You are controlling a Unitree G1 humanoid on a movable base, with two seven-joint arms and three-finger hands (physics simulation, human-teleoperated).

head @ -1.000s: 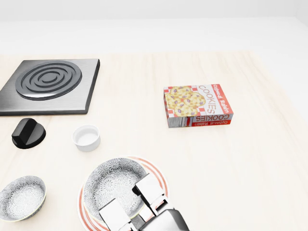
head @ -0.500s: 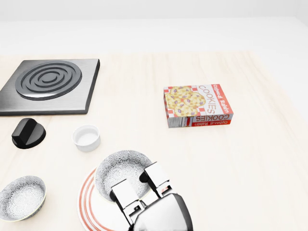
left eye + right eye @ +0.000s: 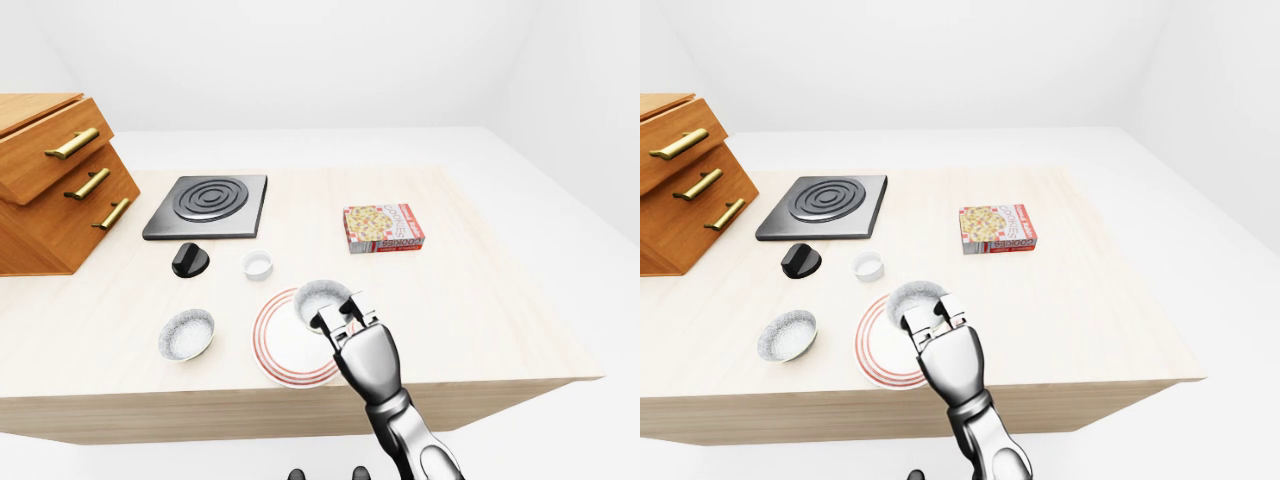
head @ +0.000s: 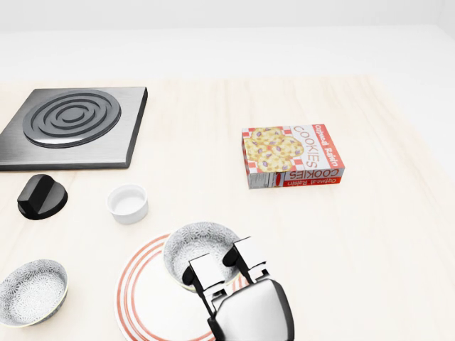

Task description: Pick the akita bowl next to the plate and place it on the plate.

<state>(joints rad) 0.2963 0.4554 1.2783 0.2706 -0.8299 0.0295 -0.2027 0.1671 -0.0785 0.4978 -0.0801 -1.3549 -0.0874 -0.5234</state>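
Observation:
A grey patterned akita bowl (image 4: 195, 246) sits over the upper right rim of the red-ringed white plate (image 4: 131, 288) in the head view. My right hand (image 4: 225, 268) comes up from the bottom edge, its fingers closed over the bowl's near rim. I cannot tell whether the bowl rests on the plate or hangs just above it. A second patterned bowl (image 4: 31, 290) stands on the table left of the plate, apart from it. My left hand does not show in any view.
A cookie box (image 4: 293, 157) lies to the upper right of the plate. A white ramekin (image 4: 128, 203), a black knob (image 4: 41, 196) and a stove burner (image 4: 72, 125) lie upper left. Wooden drawers (image 3: 50, 180) stand at the table's left end.
My right hand has moved up and to the right with the bowl in it, from the plate's middle to its upper right rim. The camera has not moved.

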